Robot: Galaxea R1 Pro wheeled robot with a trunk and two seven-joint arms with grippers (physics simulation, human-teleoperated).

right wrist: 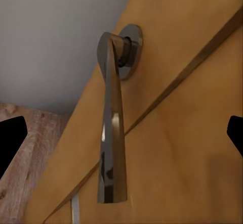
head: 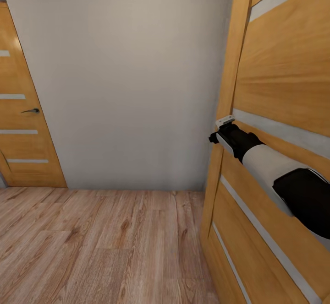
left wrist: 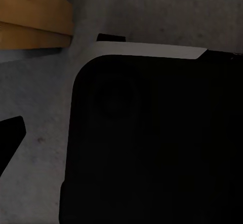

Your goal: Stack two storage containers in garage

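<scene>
i see my right arm (head: 270, 166) reaching along a wooden door (head: 284, 89) on the right | right claw (right wrist: 121, 133) spread open, fingertips either side of a dark metal lever handle (right wrist: 112, 133), apart from it | left claw: cannot tell | light wood-plank floor (head: 101, 244), plain grey wall (head: 123, 79), second wooden door (head: 23, 125) far left

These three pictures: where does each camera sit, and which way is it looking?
Head view: from the robot's head, forward and down at a grey wall, wood floor and open wooden door; its right arm reaches to that door.
Left wrist view: near the left gripper, facing a black part of the robot; one dark fingertip shows.
Right wrist view: near the right gripper, facing the door handle.
Shared: head and right wrist views show the same door.
</scene>
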